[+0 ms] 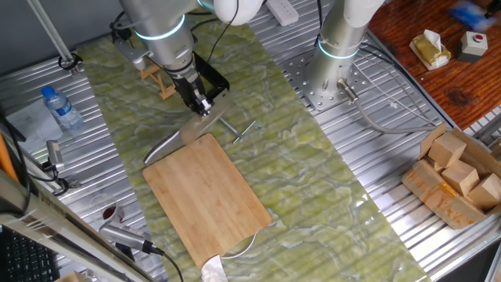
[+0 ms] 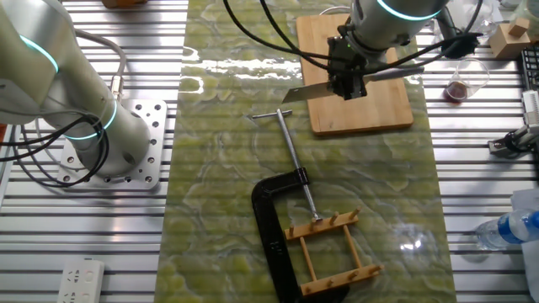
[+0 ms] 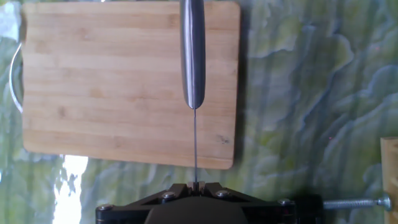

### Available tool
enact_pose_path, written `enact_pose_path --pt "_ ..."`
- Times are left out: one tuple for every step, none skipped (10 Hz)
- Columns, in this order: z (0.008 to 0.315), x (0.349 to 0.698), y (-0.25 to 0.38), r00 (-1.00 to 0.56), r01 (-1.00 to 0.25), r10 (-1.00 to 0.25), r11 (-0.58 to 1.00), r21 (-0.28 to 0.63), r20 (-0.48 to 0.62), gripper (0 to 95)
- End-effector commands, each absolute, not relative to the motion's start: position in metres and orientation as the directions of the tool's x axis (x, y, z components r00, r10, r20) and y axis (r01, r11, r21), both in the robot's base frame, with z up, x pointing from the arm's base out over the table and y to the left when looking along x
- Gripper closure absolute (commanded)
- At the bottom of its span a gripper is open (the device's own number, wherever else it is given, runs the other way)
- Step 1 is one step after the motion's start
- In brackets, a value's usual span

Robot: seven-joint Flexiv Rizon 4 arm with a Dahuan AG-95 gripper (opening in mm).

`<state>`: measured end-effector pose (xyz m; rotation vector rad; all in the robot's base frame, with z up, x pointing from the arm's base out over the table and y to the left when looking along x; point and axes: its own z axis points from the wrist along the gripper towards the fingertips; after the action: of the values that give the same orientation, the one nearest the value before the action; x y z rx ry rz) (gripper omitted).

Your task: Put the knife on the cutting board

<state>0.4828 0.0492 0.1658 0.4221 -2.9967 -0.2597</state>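
Observation:
My gripper [image 1: 202, 106] is shut on the knife [image 1: 166, 146], pinching the steel blade between its fingertips. In the hand view the gripper [image 3: 195, 185] holds the blade edge-on as a thin line, and the silver handle [image 3: 193, 56] points away over the cutting board [image 3: 112, 81]. The bamboo cutting board [image 1: 207, 196] lies flat on the green mat. In the other fixed view the gripper [image 2: 345, 84] holds the knife [image 2: 305, 92] over the cutting board's [image 2: 370, 114] near edge, with the blade tip past its corner. The knife does not touch the board.
A black C-clamp [image 2: 268, 220] with a steel screw rod [image 2: 293, 156] and a small wooden peg rack [image 2: 333, 248] lie on the mat behind the gripper. A second arm's base [image 1: 337, 47], a water bottle [image 1: 61, 106], a wine glass [image 2: 459, 84] and a box of wooden blocks [image 1: 454, 172] stand off the mat.

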Motion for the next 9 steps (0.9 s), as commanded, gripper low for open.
enact_pose_path --pt "0.1662 0.4814 0.0489 -0.956 -0.268 -0.285 0.946 0.183 0.074 95.0" --pt "0.1662 0.4814 0.0489 -0.957 -0.264 -0.281 0.947 0.185 0.071 95.0" --pt "0.1662 0.4814 0.0489 -0.958 -0.26 -0.277 0.948 0.185 0.07 95.0" --pt "0.1662 0.4814 0.0489 -0.959 -0.258 -0.275 0.948 0.187 0.068 95.0" --pt "0.1662 0.4814 0.0489 -0.962 -0.251 -0.267 0.949 0.19 0.064 95.0" --pt "0.1662 0.4814 0.0489 -0.964 -0.243 -0.259 0.95 0.194 0.061 95.0" --pt "0.1662 0.4814 0.0489 -0.968 -0.231 -0.245 0.954 0.193 0.053 95.0" --pt "0.1662 0.4814 0.0489 -0.97 -0.226 -0.239 0.955 0.19 0.048 95.0" --pt "0.1662 0.4814 0.0489 -0.971 -0.222 -0.233 0.957 0.189 0.042 95.0"
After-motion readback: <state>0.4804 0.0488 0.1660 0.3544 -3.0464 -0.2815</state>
